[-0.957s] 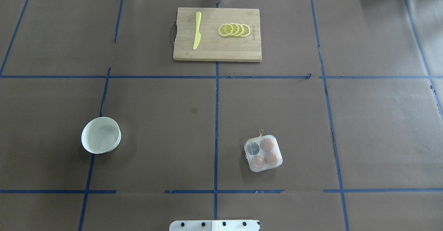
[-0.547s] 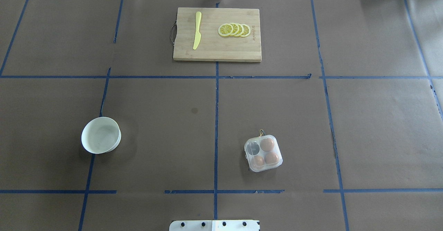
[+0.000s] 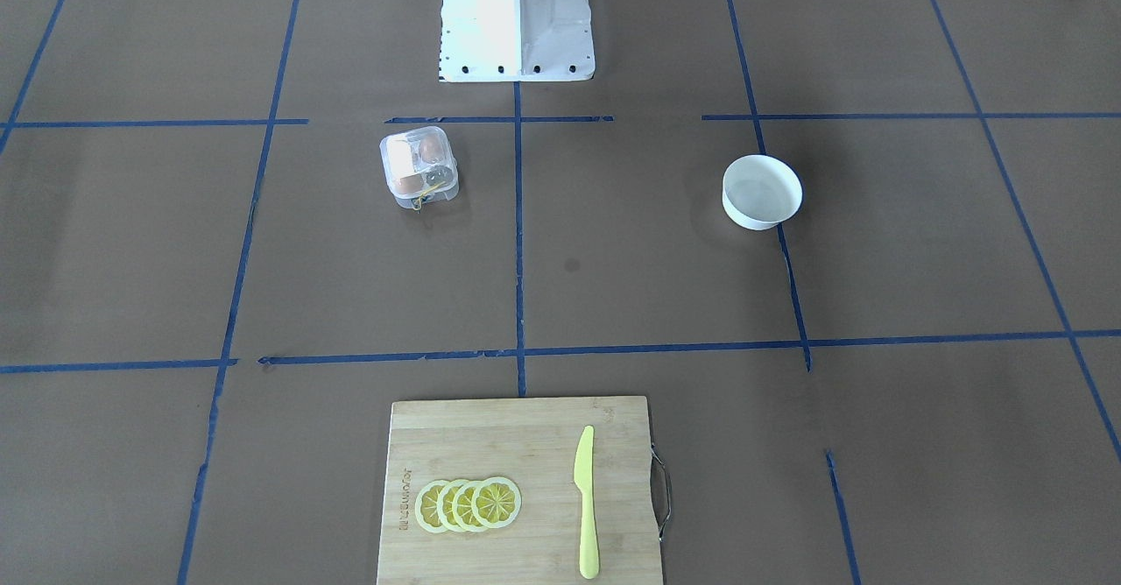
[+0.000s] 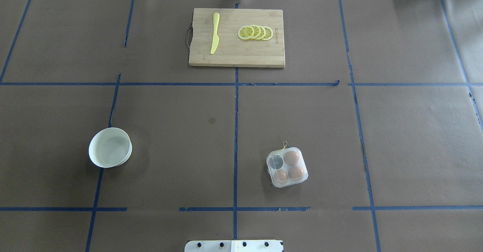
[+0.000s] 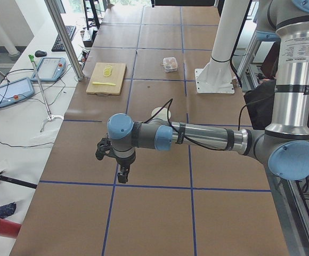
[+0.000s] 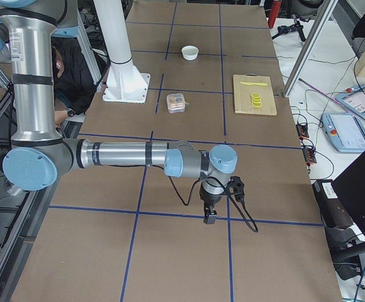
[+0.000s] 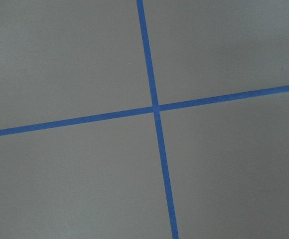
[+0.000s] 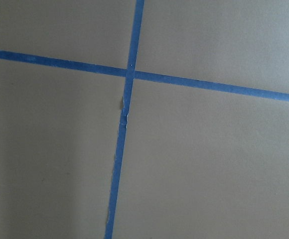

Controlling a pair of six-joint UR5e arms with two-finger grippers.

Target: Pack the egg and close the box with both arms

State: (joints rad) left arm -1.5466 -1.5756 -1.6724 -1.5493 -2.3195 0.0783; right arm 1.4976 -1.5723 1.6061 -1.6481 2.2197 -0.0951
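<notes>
The box (image 4: 286, 167) is a small clear carton on the table right of centre, its lid down over the tray. It also shows in the front view (image 3: 419, 167). Three orange-brown eggs sit in its cells, one of them at the far right (image 4: 291, 157); the far-left cell is empty. My left gripper (image 5: 123, 173) hangs over bare paper far to the left of the table. My right gripper (image 6: 208, 217) hangs over bare paper far to the right. Both show only in the side views, so I cannot tell if they are open or shut. Both wrist views show only brown paper and blue tape.
A white round bowl (image 4: 110, 147) stands empty at the left. A wooden cutting board (image 4: 234, 57) lies at the far centre with a yellow knife (image 4: 214, 33) and lemon slices (image 4: 256, 32). The white pedestal base (image 3: 517, 16) stands at the near edge.
</notes>
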